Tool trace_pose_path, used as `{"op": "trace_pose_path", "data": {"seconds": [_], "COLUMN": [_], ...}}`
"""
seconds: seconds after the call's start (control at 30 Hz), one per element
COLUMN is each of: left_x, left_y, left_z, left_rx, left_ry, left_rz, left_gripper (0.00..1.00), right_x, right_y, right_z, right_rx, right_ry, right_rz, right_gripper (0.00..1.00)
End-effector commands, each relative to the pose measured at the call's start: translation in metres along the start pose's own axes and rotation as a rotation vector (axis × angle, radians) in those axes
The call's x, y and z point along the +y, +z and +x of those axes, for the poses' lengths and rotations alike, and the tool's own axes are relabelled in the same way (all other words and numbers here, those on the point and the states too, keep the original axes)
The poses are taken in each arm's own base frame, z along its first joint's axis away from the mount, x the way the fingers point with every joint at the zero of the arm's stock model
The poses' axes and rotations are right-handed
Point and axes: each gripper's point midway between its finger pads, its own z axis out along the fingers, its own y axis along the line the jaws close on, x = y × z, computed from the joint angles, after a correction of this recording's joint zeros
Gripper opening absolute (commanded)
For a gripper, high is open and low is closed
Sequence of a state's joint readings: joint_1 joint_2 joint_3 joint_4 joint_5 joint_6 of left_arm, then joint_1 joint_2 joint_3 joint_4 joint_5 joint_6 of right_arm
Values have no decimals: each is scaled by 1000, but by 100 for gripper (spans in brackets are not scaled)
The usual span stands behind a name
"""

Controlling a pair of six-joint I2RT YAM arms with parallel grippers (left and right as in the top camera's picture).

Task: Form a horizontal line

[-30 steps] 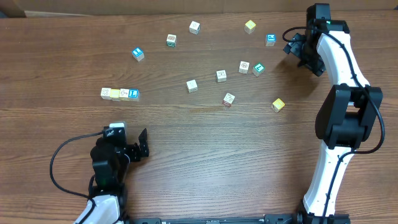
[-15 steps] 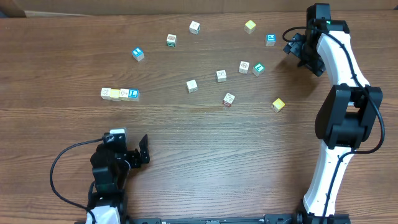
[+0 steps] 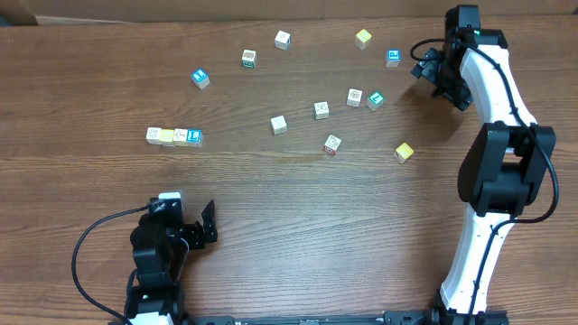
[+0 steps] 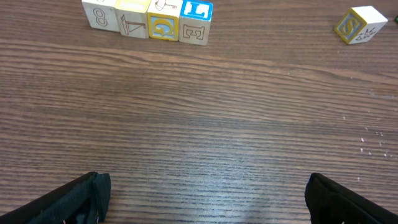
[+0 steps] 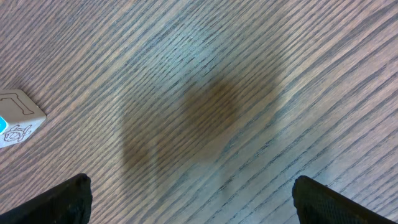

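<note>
Wood table (image 3: pixel 271 208) seen from above, with two robot arms and small printed cubes on it.

Right arm (image 3: pixel 495 171), white and black, reaches to the far side. The right gripper (image 3: pixel 424 65) hangs low over bare wood, jaws spread wide with nothing between them. A blue cube (image 3: pixel 393 58) sits just off its left finger and does not touch it. This arm appears parked rather than working.

Left arm (image 3: pixel 155 262), black, sits at the near edge. The left gripper (image 4: pixel 205 199) is also spread wide and empty.

Ahead of the left gripper, slightly to its left and well apart from it, lies the line (image 3: pixel 173 136). It is four touching cubes in a straight row: white, yellow, white, blue. With the cubes flush and the row straight, the task looks finished. The gripper probably stays clear so as not to nudge the row.

Loose cubes (image 3: pixel 321 110) lie scattered ahead and to the right of the left gripper. None of them touches the line. One loose cube (image 4: pixel 360 25) shows at the upper right of the left wrist view.

Compared with a second ago, the left arm has drawn back toward the near edge, so the line now lies farther ahead of its gripper. Its jaws are as wide as before. The right arm, the line and the loose cubes have not moved.
</note>
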State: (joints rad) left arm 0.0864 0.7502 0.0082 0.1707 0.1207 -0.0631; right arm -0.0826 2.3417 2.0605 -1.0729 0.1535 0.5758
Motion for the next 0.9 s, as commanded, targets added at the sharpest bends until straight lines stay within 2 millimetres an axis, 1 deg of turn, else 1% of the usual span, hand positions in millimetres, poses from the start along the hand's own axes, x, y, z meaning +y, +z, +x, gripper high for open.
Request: {"op": "trace_pose_path", "data": {"seconds": [0.0,0.23,0.37,0.47,0.53,0.73,0.87], "left_x": [-4,-6,-6,-5,-6,-7,-7], "left_y": [-2,-7,-15,-22,-25,-26,-29], "left_z": [0,3,5,-17,-24,-26,-34], "left_rx": [-4,4,1,-100,-134,-144,-181], "left_ry": [-21,-26,-26,3,7,8,21], "left_rz": [20,32,28,15,18,21,15], "left_gripper": [100,99,100,100,100,100,100], "right_x": [1,1,1,1,1,1,1], "right_y": [-9,-9,-9,-9,-9,-9,-9], "right_z": [-3,-3,-3,-3,-3,-3,-3], "right_rx": [-17,-17,-17,-17,-17,-17,-17], "right_ry": [4,4,4,4,4,4,4], "right_rz": [-10,-10,-10,-10,-10,-10,-11], "right_gripper": [100,100,100,100,100,100,100]}}
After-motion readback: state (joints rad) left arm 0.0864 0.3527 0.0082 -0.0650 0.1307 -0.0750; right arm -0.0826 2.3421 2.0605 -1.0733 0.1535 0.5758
